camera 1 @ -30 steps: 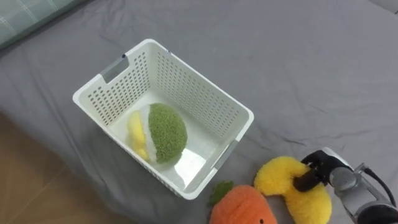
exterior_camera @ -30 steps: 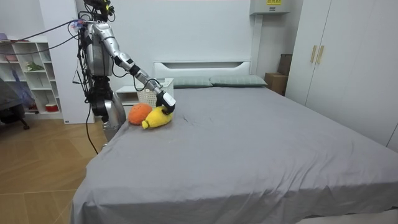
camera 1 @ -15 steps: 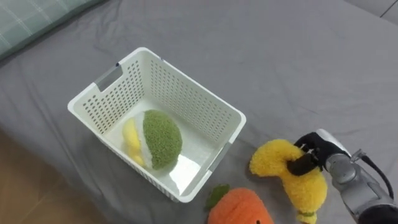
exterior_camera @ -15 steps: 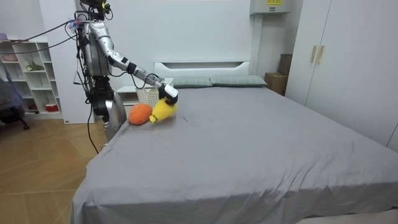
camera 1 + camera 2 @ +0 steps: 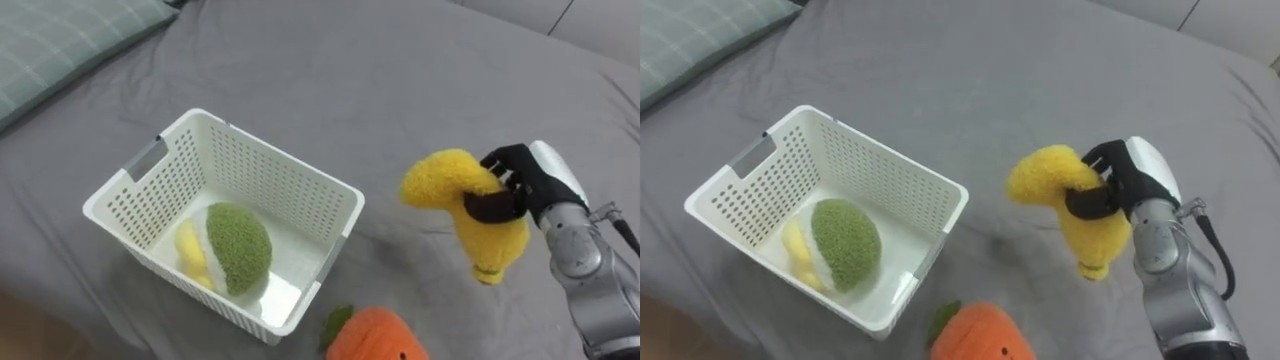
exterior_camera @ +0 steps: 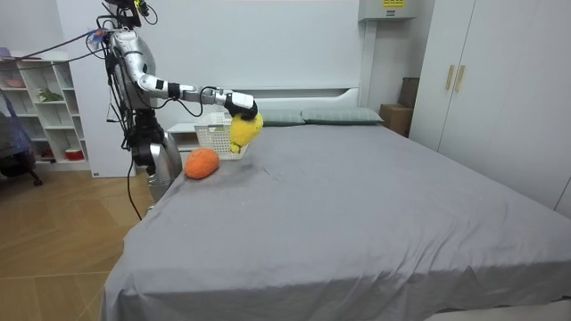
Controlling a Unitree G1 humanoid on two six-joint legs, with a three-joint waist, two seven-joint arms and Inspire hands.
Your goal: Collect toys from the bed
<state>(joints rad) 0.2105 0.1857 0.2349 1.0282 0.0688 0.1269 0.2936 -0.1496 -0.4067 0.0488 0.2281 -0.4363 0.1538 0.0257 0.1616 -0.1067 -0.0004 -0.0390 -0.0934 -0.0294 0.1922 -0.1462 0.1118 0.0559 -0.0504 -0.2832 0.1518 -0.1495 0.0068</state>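
**Yellow plush toy** [image 5: 462,198]: clamped in the right hand [image 5: 532,176], whose dark fingers [image 5: 492,207] curl round its middle. It hangs clear of the grey sheet [image 5: 330,70]. Its narrow end hangs below the hand and its rounded end juts out to the hand's left.

**White basket** [image 5: 278,154]: stands on the sheet to the hand's left and lower, open at the top. Its nearest corner is close to the toy's rounded end but apart from it, with a strip of bare sheet between. There is a handle slot in its far short wall.

**Green and yellow plush** [image 5: 238,248]: lies inside the basket, towards the side farther from the hand. The basket floor nearer the hand is bare.

**Orange carrot plush** [image 5: 375,338]: lies on the sheet below and left of the hand, just beside the basket's near corner.

**Sheet**: smooth and unoccupied beyond the hand and to its right.

**Pillow** [image 5: 60,45]: lies past the basket, well apart from the hand.

**Robot's stance**, in the room view: it stands on the floor at the bed's side near the head end. Its right arm is stretched level over the mattress, and the carrot plush lies close to the mattress edge.
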